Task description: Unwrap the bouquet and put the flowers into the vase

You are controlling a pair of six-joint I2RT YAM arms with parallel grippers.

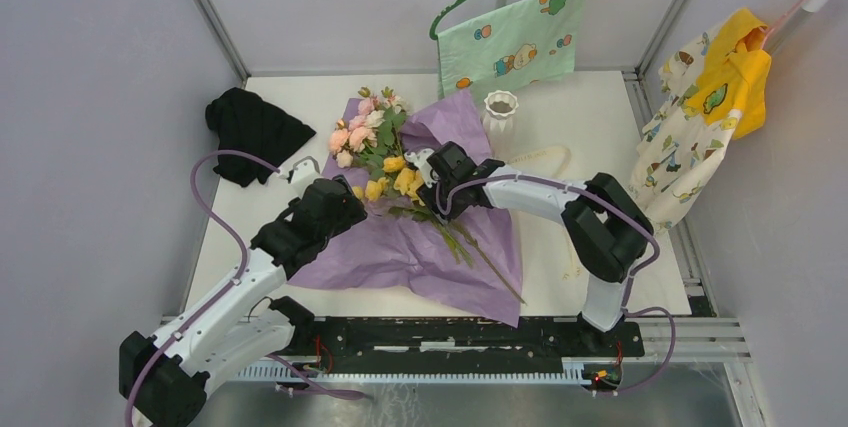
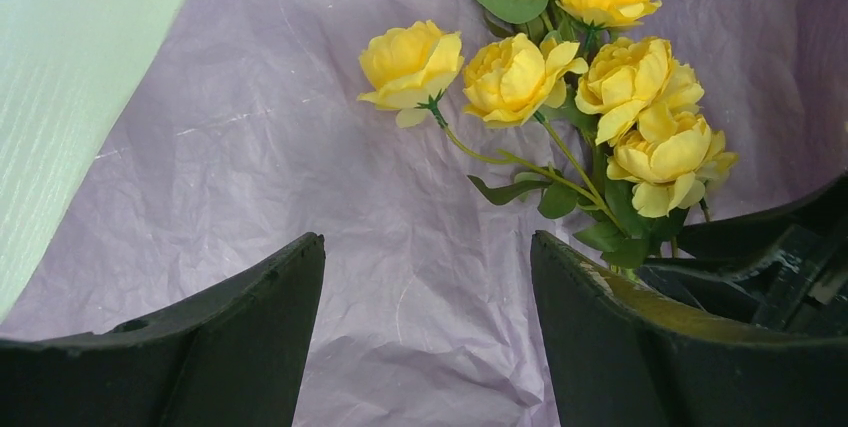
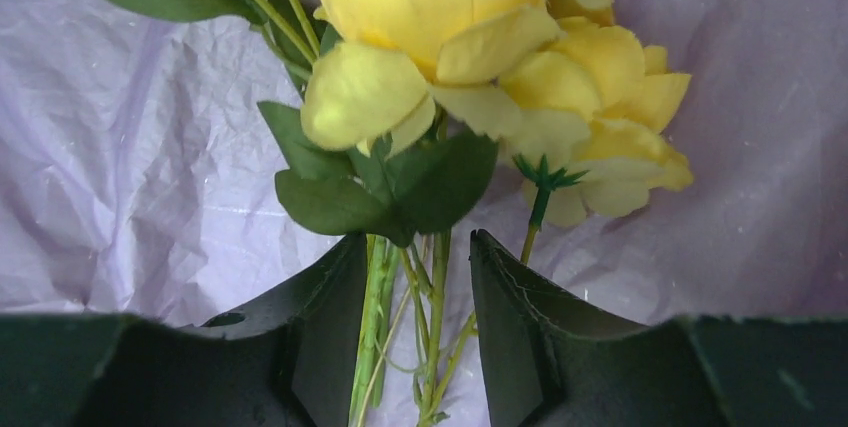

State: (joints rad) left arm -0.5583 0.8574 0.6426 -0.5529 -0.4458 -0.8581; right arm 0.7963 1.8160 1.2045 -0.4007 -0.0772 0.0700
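Note:
The bouquet lies unwrapped: pink, cream and yellow flowers (image 1: 375, 147) rest on the spread purple wrapping paper (image 1: 420, 247). In the right wrist view the green stems (image 3: 432, 327) of the yellow roses (image 3: 430, 17) run between my right gripper's (image 3: 420, 257) parted fingers, with gaps on both sides. My right gripper (image 1: 428, 185) sits over the stems just below the yellow heads. My left gripper (image 1: 358, 197) hovers open over bare paper (image 2: 250, 147), left of the yellow roses (image 2: 560, 77), holding nothing. The white ribbed vase (image 1: 500, 112) stands upright behind the paper.
A black cloth (image 1: 255, 132) lies at the back left. A cream ribbon (image 1: 545, 159) lies on the table by the vase. A green hanger with a printed cloth (image 1: 515, 37) and a yellow-and-white garment (image 1: 720, 97) hang at the back and right.

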